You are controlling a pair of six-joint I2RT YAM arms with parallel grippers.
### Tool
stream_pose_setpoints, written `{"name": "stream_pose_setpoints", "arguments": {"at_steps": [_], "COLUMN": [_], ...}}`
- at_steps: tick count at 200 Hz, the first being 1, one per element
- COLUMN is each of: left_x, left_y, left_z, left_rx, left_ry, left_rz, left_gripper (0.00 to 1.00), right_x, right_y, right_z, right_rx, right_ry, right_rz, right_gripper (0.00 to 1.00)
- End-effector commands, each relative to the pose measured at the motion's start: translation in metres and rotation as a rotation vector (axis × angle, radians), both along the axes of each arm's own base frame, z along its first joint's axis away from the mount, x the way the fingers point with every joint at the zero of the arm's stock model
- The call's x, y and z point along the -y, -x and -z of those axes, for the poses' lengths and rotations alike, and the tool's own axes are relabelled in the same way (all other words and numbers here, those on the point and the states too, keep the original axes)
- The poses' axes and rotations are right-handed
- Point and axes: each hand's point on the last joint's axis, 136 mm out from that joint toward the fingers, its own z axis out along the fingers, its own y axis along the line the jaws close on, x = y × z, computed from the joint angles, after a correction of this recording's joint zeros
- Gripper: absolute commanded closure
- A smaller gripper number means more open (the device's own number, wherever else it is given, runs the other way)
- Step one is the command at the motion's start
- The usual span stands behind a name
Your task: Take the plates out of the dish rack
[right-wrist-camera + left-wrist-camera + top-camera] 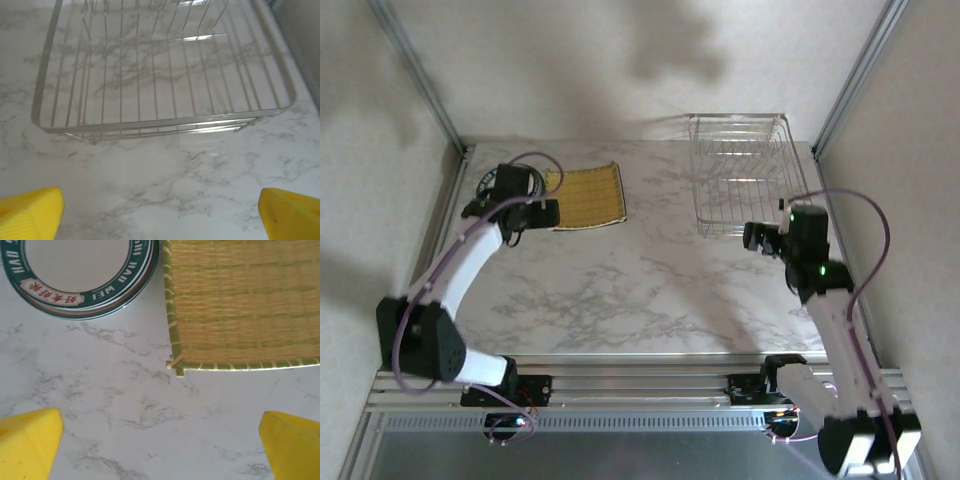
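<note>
The silver wire dish rack (pixel 740 185) stands at the back right of the marble table, and no plate shows between its wires (pixel 165 120). At the back left lies a yellow woven bamboo square tray (pixel 588 195) (pixel 245 305). Left of it sits a stack of round white plates with dark green lettered rims (pixel 80 295), partly hidden under my left arm in the top view (pixel 488 182). My left gripper (pixel 535 212) (pixel 162 440) hovers open over bare marble just in front of the tray and the plates. Just short of the rack's near rim, my right gripper (pixel 760 238) (pixel 160 205) is open and holds nothing.
Metal frame posts (pixel 420 75) and pale walls close in the table on the left, back and right. The arms' bases sit on an aluminium rail (pixel 640 385) along the near edge. Bare marble (pixel 640 280) lies between the two arms.
</note>
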Motion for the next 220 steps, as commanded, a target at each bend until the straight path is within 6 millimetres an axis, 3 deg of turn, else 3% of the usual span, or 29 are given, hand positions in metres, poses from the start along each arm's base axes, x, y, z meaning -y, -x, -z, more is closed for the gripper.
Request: {"name": "stream_pose_setpoints", "arguments": {"at_steps": [1,34,49,52,66,99,121,161,197,200,220], "left_x": [-0.012,-0.046,-0.06,-0.065,-0.077,-0.083,-0.083,-0.093,-0.095,-0.095,-0.097], "left_y": [-0.002,0.057,0.08,0.084,0.091,0.079,0.071,0.056,0.029,0.027,0.023], "left_z": [-0.051,-0.069,-0.059,-0.056,-0.041,-0.01,0.0,0.021,0.024,0.025,0.031], "left_rx": [0.39,0.823,0.936,0.948,0.943,0.862,0.851,0.83,0.808,0.803,0.831], "left_ry": [0.05,0.056,0.037,0.031,-0.008,-0.08,-0.111,-0.112,-0.113,-0.118,-0.126], "left_rz": [-0.087,-0.237,-0.307,-0.329,-0.394,-0.424,-0.409,-0.414,-0.401,-0.397,-0.391], "left_gripper": [0.0,0.0,0.01,0.0,0.0,0.0,0.0,0.0,0.0,0.0,0.0], "right_x": [0.01,0.006,0.0,0.001,0.003,0.0,-0.001,0.02,0.025,0.025,0.019], "right_y": [-0.01,-0.009,-0.013,-0.012,-0.016,-0.036,-0.049,-0.072,-0.088,-0.096,-0.109], "right_z": [-0.025,0.018,0.037,0.049,0.066,0.097,0.116,0.116,0.123,0.114,0.125], "right_rx": [0.253,0.222,0.234,0.225,0.244,0.218,0.176,0.19,0.164,0.177,0.182], "right_ry": [0.027,0.062,0.081,0.088,0.104,0.136,0.14,0.05,0.048,0.039,0.024], "right_rz": [0.075,0.092,0.075,0.075,0.093,0.084,0.079,0.111,0.107,0.107,0.079], "right_gripper": [0.01,0.01,0.01,0.01,0.01,0.01,0.01,0.01,0.01,0.01,0.01]}}
